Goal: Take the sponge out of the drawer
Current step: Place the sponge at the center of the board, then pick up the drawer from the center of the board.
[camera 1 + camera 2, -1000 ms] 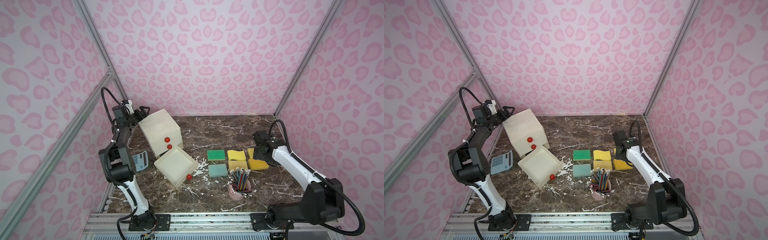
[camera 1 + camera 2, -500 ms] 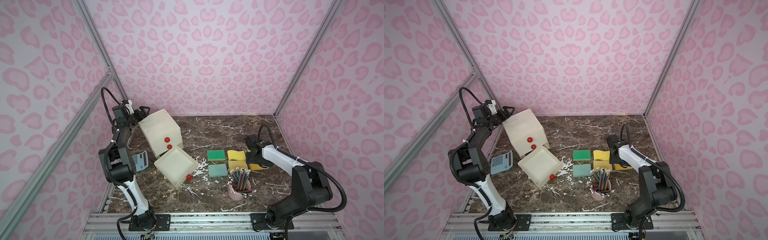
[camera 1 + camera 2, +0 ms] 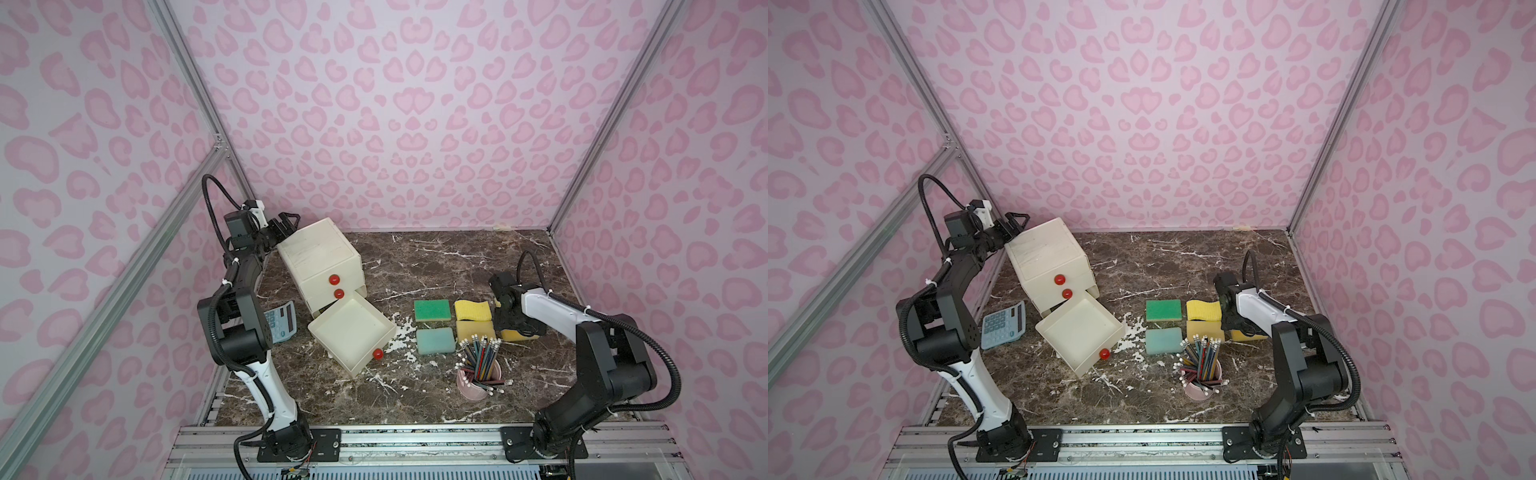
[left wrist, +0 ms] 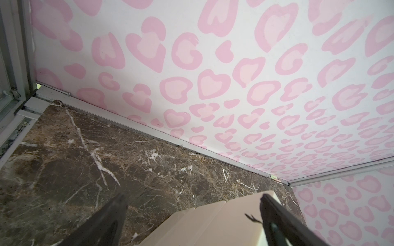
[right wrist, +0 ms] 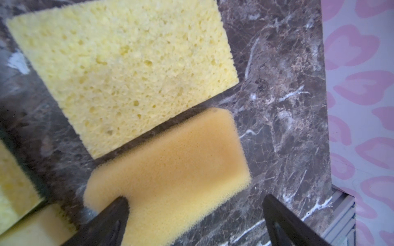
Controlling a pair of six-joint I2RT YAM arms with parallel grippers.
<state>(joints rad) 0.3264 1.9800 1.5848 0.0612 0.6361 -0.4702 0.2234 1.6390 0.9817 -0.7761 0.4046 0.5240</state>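
Sponge [image 5: 170, 168], orange foam: lies flat on the marble, out of the drawer [image 3: 351, 330], which stands pulled out and bare. It sits between and just ahead of the right gripper's [image 5: 195, 199] fingertips. Jaws spread wide, nothing held. One fingertip [image 5: 119, 204] overlaps the sponge's edge; cannot tell if it touches.

Risks, as judged:
- Foam snags on that fingertip when the arm lifts, so the sponge drags or flips.
- Coarse yellow sponge [image 5: 128, 70] lies just beyond the tips across a narrow gap. A forward drift would shove it.
- Pencil cup [image 3: 478, 374] stands near, behind the jaws beside the arm. A low sweep back would tip it.
- Left gripper [image 4: 193, 197]: jaws wide, straddling the cabinet [image 4: 213, 225] corner, gripping nothing. A sideways pull-off would skew cabinet and drawer.
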